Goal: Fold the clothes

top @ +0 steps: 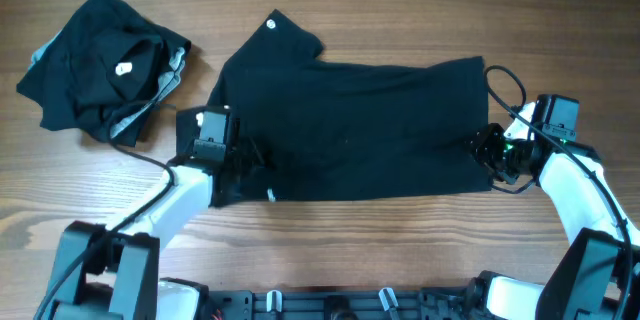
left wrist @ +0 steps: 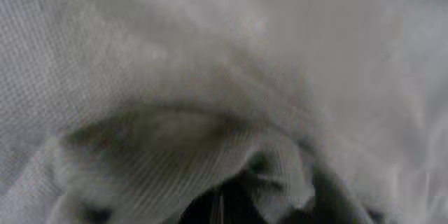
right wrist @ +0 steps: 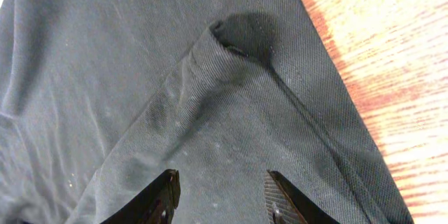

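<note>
Shirt spread mid-table, one gripper at each short end.

Far left, crumpled heap of black garments with grey trim [top: 100, 65] lay close to shirt's left end on brown wooden table [top: 400, 0], left gripper near it. Large plain black soft-fabric shirt [top: 350, 130] lay flat at centre, long axis running left to right, small white mark [top: 271, 25] at its upper left corner. Left gripper [top: 232, 155] sat on shirt's left edge, fingers pressed together; could not tell whether cloth was caught between them. Right gripper [top: 492, 150] sat at right edge, fingers spread, holding nothing. Each arm was nearest its own end, and the cloth lay inward from both. Left wrist view gave only blurred, bunched fabric against the lens, with dark fingertips at the bottom. Right wrist view alone showed the parted fingertips [right wrist: 166, 194] over cloth, a raised fold [right wrist: 210, 63] just ahead, bare wood beyond the hem.
</note>
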Controlling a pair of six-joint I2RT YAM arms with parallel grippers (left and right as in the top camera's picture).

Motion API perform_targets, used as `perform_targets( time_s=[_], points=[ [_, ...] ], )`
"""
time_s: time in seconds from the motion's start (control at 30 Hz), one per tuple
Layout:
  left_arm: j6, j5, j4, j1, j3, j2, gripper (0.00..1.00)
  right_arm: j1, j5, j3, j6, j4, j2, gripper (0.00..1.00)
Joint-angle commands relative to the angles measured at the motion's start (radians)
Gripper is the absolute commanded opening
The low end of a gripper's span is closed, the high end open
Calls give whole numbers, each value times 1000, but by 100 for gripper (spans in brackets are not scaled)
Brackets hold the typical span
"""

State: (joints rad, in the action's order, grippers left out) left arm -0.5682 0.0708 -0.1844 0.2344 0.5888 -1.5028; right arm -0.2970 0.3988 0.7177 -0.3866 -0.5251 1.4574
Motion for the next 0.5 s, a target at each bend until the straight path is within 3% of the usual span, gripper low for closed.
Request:
perform_targets(
  time_s=[0.0,0.1,0.23,0.3,0.47],
  points=[
    [-12,-26,182,3,21,5,4,3,-11,15,17,1,-15,44],
    [38,-10,145,3,133,79,7,3,-11,15,17,0,-15,44],
    [45,-13,-306,6,198,167,7,3,-11,15,19,-2,-15,45],
    [45,-25,-416,6,170,127,4,3,-11,15,19,-2,-15,45],
    [37,-29,-137,6,18,-49,4,3,-11,15,18,0,-15,47]
  ],
)
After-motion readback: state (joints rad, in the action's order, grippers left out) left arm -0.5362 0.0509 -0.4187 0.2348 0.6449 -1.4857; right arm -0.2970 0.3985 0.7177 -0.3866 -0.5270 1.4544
